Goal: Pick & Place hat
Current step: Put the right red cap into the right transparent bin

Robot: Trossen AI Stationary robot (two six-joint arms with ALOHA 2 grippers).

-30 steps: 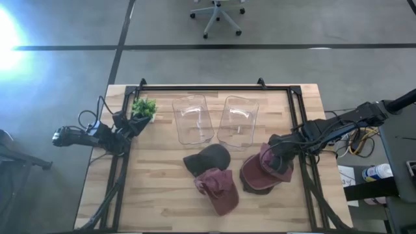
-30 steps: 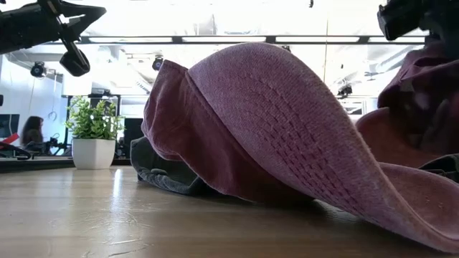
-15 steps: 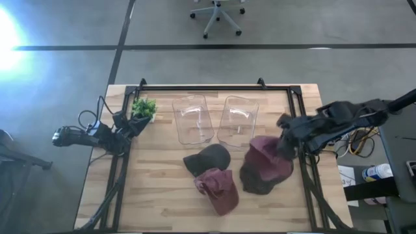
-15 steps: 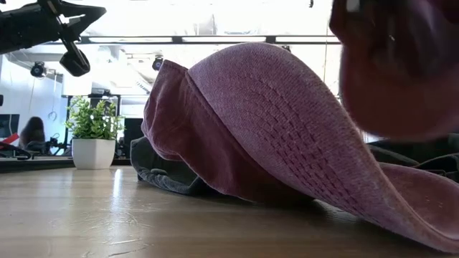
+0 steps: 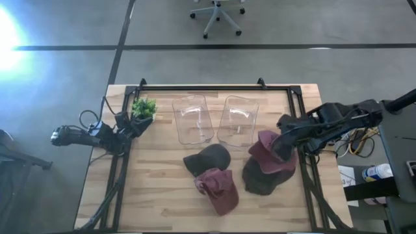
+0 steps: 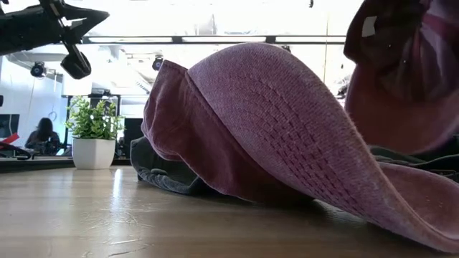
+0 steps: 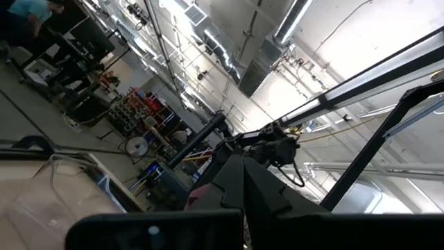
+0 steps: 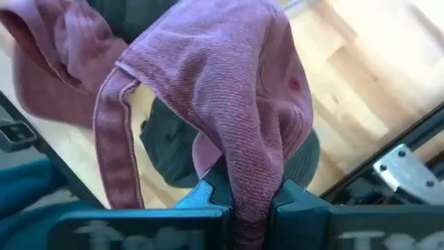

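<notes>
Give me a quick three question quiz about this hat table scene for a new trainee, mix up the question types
1. True or false: the right gripper is shut on a maroon cap.
2. Multiple choice: the potted plant stands at which part of the table? A) far left corner B) near right corner C) centre
3. Fill in: two clear ___ sit side by side toward the table's far edge.

Key: 1 true. 2 A. 3 bins: left bin, right bin. The left gripper waits beside the plant.

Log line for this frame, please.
right gripper: shut on maroon cap, lifted above dark cap | left gripper: parked at table's left edge | bins: empty
</notes>
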